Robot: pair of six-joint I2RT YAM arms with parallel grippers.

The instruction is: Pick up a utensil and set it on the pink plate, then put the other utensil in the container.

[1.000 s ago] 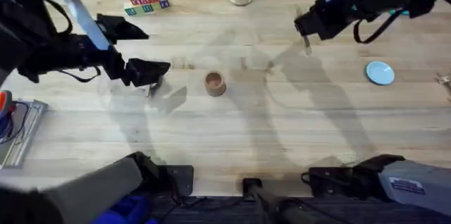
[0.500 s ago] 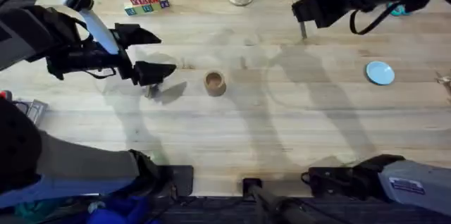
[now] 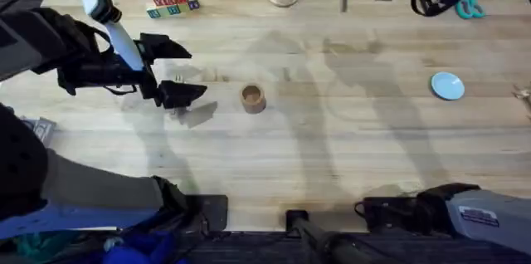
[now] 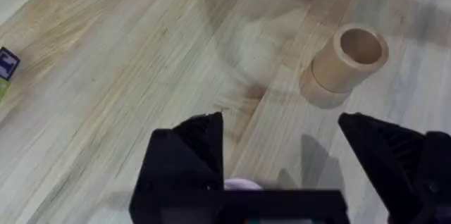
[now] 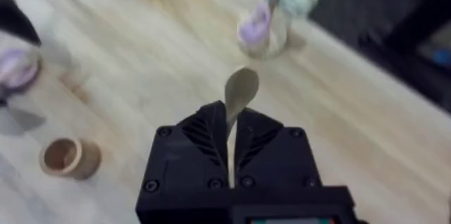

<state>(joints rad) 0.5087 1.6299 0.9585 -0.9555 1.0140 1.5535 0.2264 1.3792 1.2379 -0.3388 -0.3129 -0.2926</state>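
The right gripper (image 5: 230, 134) pinches the wooden spoon (image 5: 238, 97) (bowl outward) above the table (image 5: 162, 76), the cup (image 5: 69, 158) below.

Left gripper (image 3: 177, 71) low over the tabletop's left half, fingers spread wide and bare, arm reaching in from the left edge; right gripper (image 5: 230, 134) raised by the far edge, clamped on the spoon (image 5: 239, 94).

Open tabletop (image 3: 348, 148) around container (image 3: 252, 97)
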